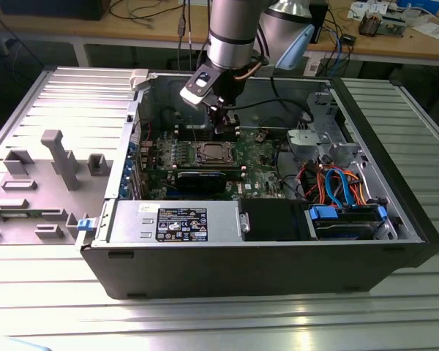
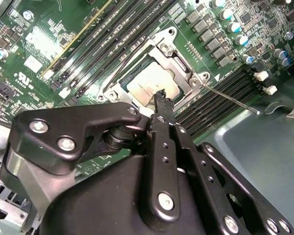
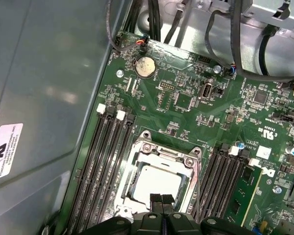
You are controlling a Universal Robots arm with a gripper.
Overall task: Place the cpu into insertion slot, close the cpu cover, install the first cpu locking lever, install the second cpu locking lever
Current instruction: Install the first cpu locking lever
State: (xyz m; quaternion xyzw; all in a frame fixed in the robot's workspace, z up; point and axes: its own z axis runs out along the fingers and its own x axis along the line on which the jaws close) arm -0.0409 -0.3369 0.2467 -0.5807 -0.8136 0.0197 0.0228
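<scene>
Cpu (image 3: 154, 183), silvery-grey square, flat in insertion slot (image 3: 130, 188); hand (image 3: 161, 197) empty, fingers (image 3: 157, 200) together.

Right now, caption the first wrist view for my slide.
Shut gripper above the cpu, seated in the insertion slot, framed by the cpu cover.

Camera layout
Exterior view: high, looking down into open grey metal computer case (image 1: 278, 267); both wrist views: close above silver-framed square insertion slot (image 2: 186, 73) (image 3: 161, 155).

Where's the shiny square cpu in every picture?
Exterior view: cpu mid-motherboard, just below the gripper.
Second wrist view: cpu just past the gripper.
First wrist view: cpu just past the gripper.
Shared landmark: long black memory slots flanking it.
</scene>
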